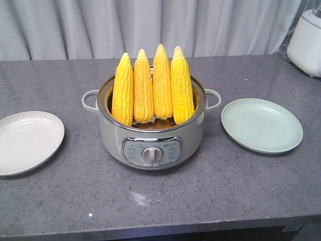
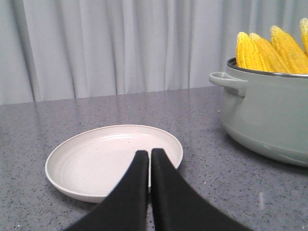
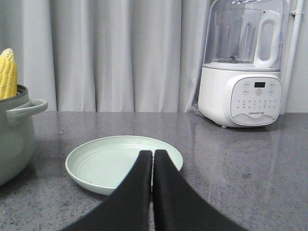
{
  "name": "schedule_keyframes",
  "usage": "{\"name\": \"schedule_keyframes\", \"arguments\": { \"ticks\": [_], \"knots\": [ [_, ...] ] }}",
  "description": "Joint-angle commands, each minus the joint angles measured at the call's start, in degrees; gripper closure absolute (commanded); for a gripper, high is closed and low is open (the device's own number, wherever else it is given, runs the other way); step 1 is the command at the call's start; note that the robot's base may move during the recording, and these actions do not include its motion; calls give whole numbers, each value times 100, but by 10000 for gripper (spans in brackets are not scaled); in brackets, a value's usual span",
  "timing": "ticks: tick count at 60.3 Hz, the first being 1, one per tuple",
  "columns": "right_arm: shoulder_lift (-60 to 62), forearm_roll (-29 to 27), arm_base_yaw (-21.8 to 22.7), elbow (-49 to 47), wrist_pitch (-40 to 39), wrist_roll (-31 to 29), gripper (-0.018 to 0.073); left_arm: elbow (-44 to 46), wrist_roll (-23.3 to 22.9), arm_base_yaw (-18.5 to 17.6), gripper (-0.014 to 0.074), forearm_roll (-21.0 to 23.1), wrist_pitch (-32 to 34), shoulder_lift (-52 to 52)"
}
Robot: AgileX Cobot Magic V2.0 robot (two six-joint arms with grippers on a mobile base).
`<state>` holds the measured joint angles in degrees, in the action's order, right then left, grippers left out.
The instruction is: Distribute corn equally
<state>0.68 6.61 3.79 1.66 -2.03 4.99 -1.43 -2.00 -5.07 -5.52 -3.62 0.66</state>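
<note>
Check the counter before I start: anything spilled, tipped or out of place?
Nothing serious. The four corn cobs stand upright in the pot; both plates lie flat. Only a faint pale smudge marks the counter in front of the pot.

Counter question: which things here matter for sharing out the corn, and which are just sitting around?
For the job: four corn cobs; the grey pot they stand in; white plate and green plate, likely where the cobs go; left gripper and right gripper, both shut.
Just there: white blender; curtain.
</note>
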Motion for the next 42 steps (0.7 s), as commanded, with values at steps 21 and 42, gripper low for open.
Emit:
{"name": "schedule_keyframes", "arguments": {
  "ticks": [21, 42],
  "knots": [
    [40, 57, 11, 59, -449, -23, 569, -59, -27, -2, 603, 50, 423, 79],
    [40, 57, 11, 59, -449, -23, 569, -59, -27, -2, 603, 50, 423, 79]
  ]
}}
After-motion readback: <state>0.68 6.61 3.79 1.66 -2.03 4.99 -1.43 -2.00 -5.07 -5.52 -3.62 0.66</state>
